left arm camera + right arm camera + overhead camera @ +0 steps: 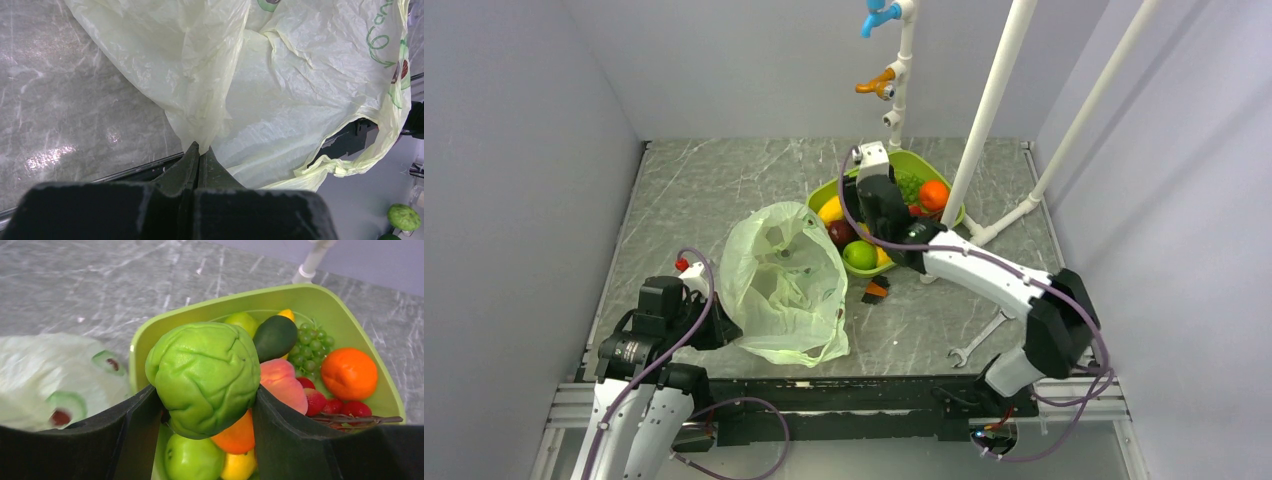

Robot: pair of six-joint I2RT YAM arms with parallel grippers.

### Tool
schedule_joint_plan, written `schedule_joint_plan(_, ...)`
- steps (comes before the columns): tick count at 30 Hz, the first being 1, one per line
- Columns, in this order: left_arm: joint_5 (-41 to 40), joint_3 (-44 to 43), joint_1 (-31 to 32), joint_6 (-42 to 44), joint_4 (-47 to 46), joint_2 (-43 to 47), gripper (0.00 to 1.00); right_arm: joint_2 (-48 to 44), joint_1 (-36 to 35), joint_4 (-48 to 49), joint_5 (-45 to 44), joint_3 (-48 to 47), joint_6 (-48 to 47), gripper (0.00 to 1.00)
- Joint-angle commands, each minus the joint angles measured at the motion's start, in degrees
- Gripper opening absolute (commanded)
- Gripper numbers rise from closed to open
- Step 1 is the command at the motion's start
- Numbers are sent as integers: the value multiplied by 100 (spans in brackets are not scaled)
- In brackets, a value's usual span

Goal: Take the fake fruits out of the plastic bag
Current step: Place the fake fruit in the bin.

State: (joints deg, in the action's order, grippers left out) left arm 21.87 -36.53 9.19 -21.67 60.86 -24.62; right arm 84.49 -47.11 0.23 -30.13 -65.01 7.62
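Right wrist view: the wrinkled green fruit (205, 377) sits between the two fingers of my right pincer (205, 390), which is spread about halfway and clamped on its sides, holding it over the green tray (345, 315). I cannot tell whether it touches the pieces under it. In the tray behind it lie a dark avocado (275, 337), a bunch of green grapes (310, 345) just beside that, a pink peach (282, 385) lower down beyond my right finger, a round orange fruit (349, 372) at the far right, and red berries (330, 402) in front of it. Below the held fruit I see a smooth green apple (192, 460). The plastic bag (784, 280) lies crumpled on the surface (714, 190) just left of the tray, its mouth facing up, its near end reaching the surface's near edge. My left pincer (199, 150) is fully closed, pinching a fold of the bag's thin skin at its near-left side. Between bag and tray lie small dark and orange pieces (876, 290), and a wrench (979, 340) lies near my right arm's base.
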Motion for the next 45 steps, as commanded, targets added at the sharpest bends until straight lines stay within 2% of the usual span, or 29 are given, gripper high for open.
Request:
schedule_joint_plan(1, 142, 6, -31, 137, -72, -25, 0, 800, 292, -643, -204, -976, 231, 5)
schedule_joint_plan(8, 98, 5, -57, 113, -66, 32, 0, 2243, 614, -1354, 164, -2382, 460, 13)
schedule_joint_plan(13, 116, 6, -80, 119, -74, 23, 0, 3211, 683, -1762, 52, -3178, 414, 19)
schedule_joint_plan(17, 126, 6, -75, 119, -74, -16, 0, 3695, 791, -1997, 115, -3596, 429, 22)
schedule_joint_plan(20, 92, 6, -85, 108, -74, 26, 0, 3830, 897, -2044, 372, -3709, 450, 30)
schedule_joint_plan(23, 105, 5, -101, 115, -74, -13, 0, 3884, 1008, -2011, 610, -3725, 458, 41)
schedule_joint_plan(26, 124, 6, -110, 119, -74, -62, 0, 3909, 1042, -2024, 681, -3730, 450, 57)
schedule_joint_plan(28, 131, 6, -108, 128, -74, -77, 0, 3886, 1038, -2010, 703, -3677, 451, 73)
schedule_joint_plan(30, 126, 6, -110, 128, -74, -102, 0, 3810, 1038, -1940, 761, -3580, 451, 82)
schedule_joint_plan(33, 107, 6, -132, 119, -66, -81, 0, 3708, 1040, -1907, 816, -3498, 409, 86)
schedule_joint_plan(38, 91, -2, -154, 104, -51, -80, 0, 3428, 1043, -2063, 875, -3436, 458, 87)
schedule_joint_plan(45, 276, -241, -154, -143, 66, -743, 0, 1892, 1004, -1646, 1673, -2208, 844, 88)
